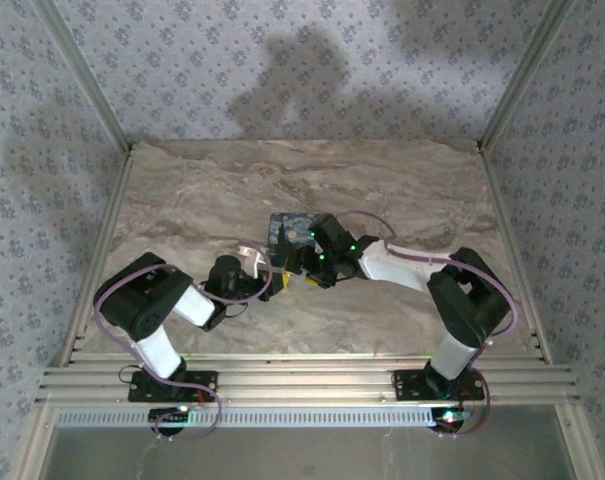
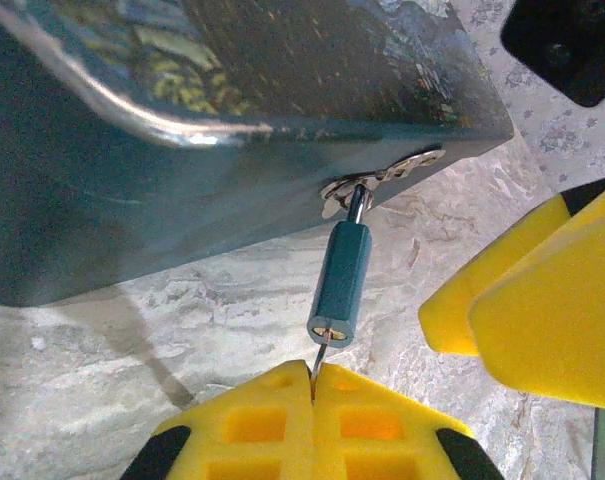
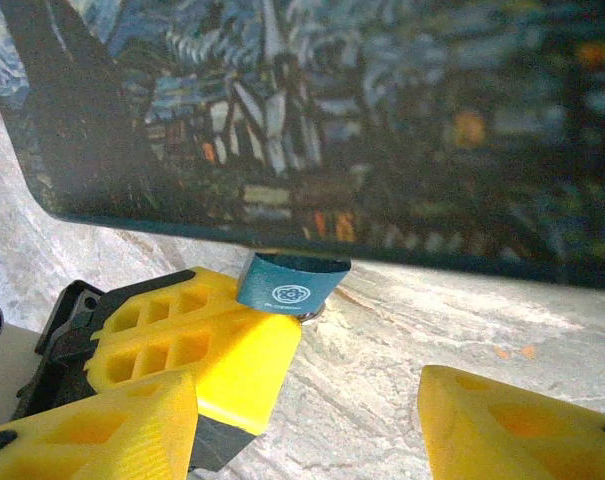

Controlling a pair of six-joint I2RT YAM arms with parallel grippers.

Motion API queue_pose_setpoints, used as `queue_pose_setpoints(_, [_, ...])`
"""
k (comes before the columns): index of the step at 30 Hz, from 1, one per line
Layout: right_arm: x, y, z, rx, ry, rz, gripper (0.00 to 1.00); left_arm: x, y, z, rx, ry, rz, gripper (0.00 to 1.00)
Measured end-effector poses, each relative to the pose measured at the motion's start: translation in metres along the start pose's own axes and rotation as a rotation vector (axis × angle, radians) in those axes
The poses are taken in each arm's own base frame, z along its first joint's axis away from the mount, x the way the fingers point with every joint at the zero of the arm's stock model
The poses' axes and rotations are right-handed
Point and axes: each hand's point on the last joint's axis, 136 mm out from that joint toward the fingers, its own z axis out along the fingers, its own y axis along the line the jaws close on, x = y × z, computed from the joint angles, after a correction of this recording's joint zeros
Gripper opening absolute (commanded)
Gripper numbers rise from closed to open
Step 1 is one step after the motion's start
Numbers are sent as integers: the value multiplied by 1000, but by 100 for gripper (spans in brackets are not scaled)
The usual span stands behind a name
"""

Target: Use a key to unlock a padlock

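A tin box lies on the marble table just beyond both grippers; its night-sky face [image 3: 312, 120] and dark side [image 2: 132, 200] loom close in the wrist views. The blue padlock hangs by its shackle from the latch on the box's side. My left gripper [image 2: 313, 378] is shut, and its yellow fingertips pinch a thin metal key in the end of the padlock. My right gripper [image 3: 307, 430] is open just in front of the padlock, with nothing held between its yellow fingers [image 3: 512, 425].
The marble table [image 1: 232, 190] is walled by patterned panels at the back and sides. Both arms' wrists crowd together at the padlock [image 1: 302, 262]. The right gripper's yellow fingers [image 2: 527, 290] sit close to the right of the padlock in the left wrist view.
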Motion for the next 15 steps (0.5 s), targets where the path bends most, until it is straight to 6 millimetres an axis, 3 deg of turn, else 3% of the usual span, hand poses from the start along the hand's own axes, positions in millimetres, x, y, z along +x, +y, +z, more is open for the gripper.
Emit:
queue_pose_setpoints(6, [-3, -6, 5, -26, -95, 38, 58, 2, -2, 0, -10, 6, 1, 0])
queue_pose_setpoints(15, [-19, 12, 12, -103, -187, 67, 53, 6, -4, -1, -20, 25, -5, 0])
